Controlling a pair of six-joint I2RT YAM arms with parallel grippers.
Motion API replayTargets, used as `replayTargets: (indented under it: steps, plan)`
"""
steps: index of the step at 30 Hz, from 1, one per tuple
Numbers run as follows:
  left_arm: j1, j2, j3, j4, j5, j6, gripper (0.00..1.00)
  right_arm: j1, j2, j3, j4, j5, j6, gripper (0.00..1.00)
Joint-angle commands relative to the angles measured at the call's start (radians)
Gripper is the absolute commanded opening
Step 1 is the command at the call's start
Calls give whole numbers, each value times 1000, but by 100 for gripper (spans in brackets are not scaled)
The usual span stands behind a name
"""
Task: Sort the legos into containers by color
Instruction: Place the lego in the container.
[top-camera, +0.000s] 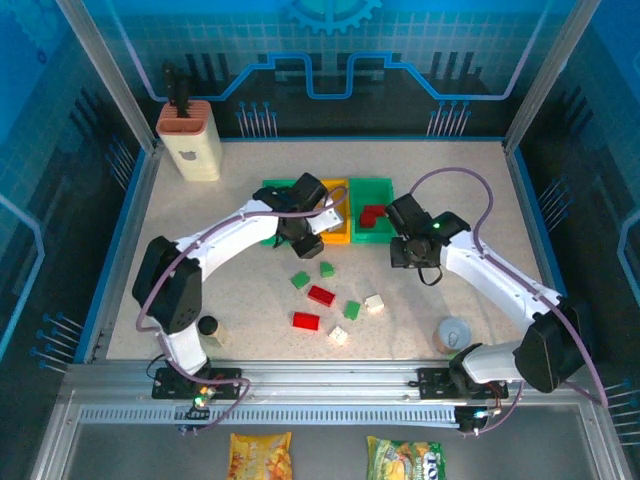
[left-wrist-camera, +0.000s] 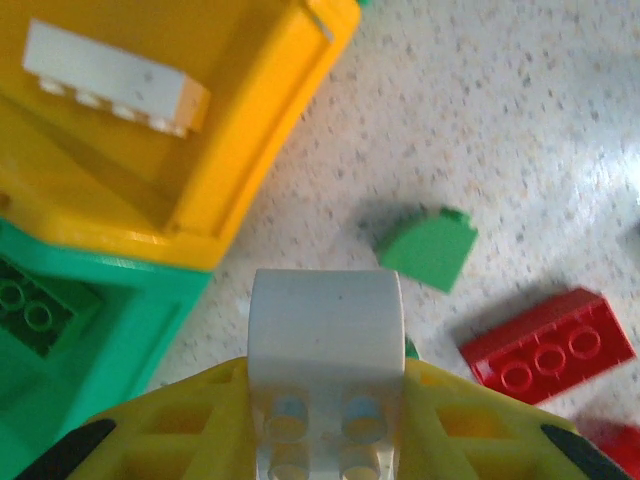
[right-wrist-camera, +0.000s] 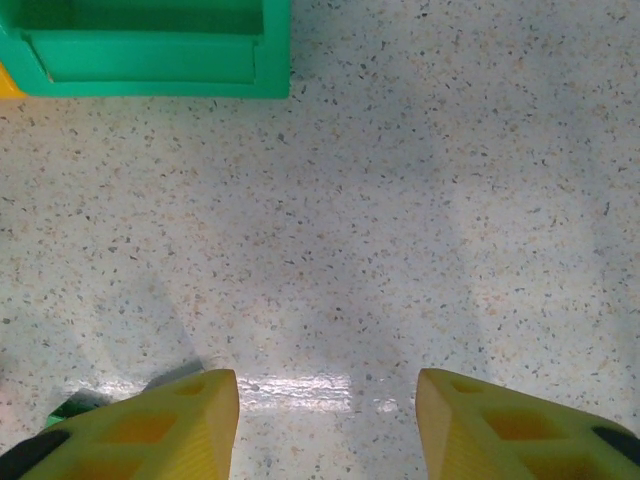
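Jaws of the left gripper (left-wrist-camera: 325, 390) are clamped tight on a white brick (left-wrist-camera: 325, 320), studs toward the camera. It hangs just beside the near corner of the orange bin (left-wrist-camera: 250, 130), not yet over the opening. The right gripper (right-wrist-camera: 325, 430) stands part open and holds nothing, over bare table (right-wrist-camera: 400, 200) to the right of the orange bin.

Sorting looks started but well short of half done. A second white brick (left-wrist-camera: 110, 75) lies inside the orange bin. The left green bin (left-wrist-camera: 150, 330), joined to the orange bin's left side, holds a green brick (left-wrist-camera: 25, 305). The right green bin (top-camera: 375, 183), joined to its right side, holds two red bricks (top-camera: 372, 213). So the colours seem assigned, and the held piece probably belongs in the orange bin. Seven pieces lie loose on the near side of the orange bin, well apart from it: three loose greens (top-camera: 300, 280), two loose reds (top-camera: 321, 295) and two loose whites (top-camera: 374, 302).

From above, the left arm covers most of the left green bin and part of the orange bin, so I cannot count what either holds. The left wrist view cuts off both bins and one red piece at its lower right edge. A green scrap beside the right gripper's left finger is too cropped to identify.
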Motion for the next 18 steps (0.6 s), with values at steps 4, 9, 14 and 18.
replayTargets:
  steps: [4, 9, 14, 18]
  plan:
    - [-5, 152, 205, 2, -16, -150, 33, 8, -44, -27, -54, 37, 22, 51]
    - [13, 239, 324, -11, -64, -443, 34, 9, -70, -45, -63, 46, 32, 51]
    - [21, 254, 328, 54, -2, -648, 38, 7, -69, -48, -72, 53, 31, 51]
    - [39, 289, 357, 63, 45, -799, 38, 7, -68, -51, -72, 51, 31, 51]
